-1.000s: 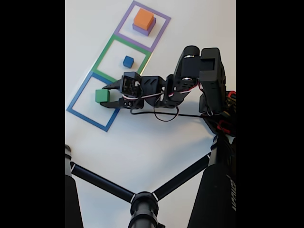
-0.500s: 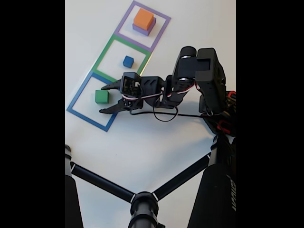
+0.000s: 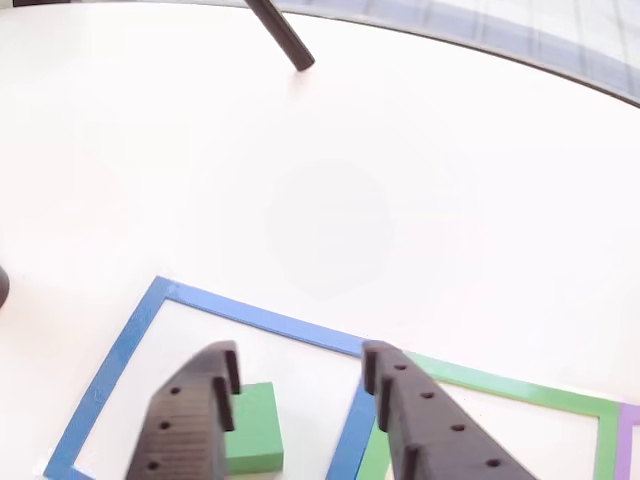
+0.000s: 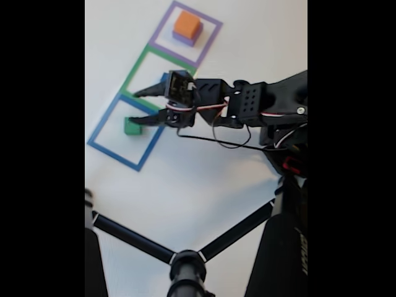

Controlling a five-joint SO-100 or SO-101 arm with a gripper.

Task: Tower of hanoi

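Jaws (image 4: 137,106) apart and empty, raised above the counter (image 4: 204,179), arm reaching across from the right in the fixed view. Tips sit over the border between the blue square (image 4: 102,127) and the green square (image 4: 137,67).

Green cube (image 4: 130,127) sits on the counter inside the blue square, near its middle, free of the jaws. In the other view the green cube (image 3: 255,428) lies partly behind the left finger (image 3: 190,415), mostly inside the gap; the right finger (image 3: 425,420) hangs over the blue/green border. Blue cube (image 4: 164,77) is in the green square, nearly hidden behind the jaw body. Orange cube (image 4: 187,25) rests on a purple cube (image 4: 181,39) in the purple square (image 4: 213,28).

Risks, as judgement:
- Lower finger is close to the green cube; any dip or sideways swing could nudge it out of the blue square or rotate it, spoiling later grasps.
- If the blue cube is the next target, it is small and partly occluded; a misaligned descent could land a fingertip on top of it or push it aside instead of straddling it.
- Wide opening near two cubes means one finger could clip the wrong one.
- Loose cable (image 4: 210,141) under the arm could drag across the counter.
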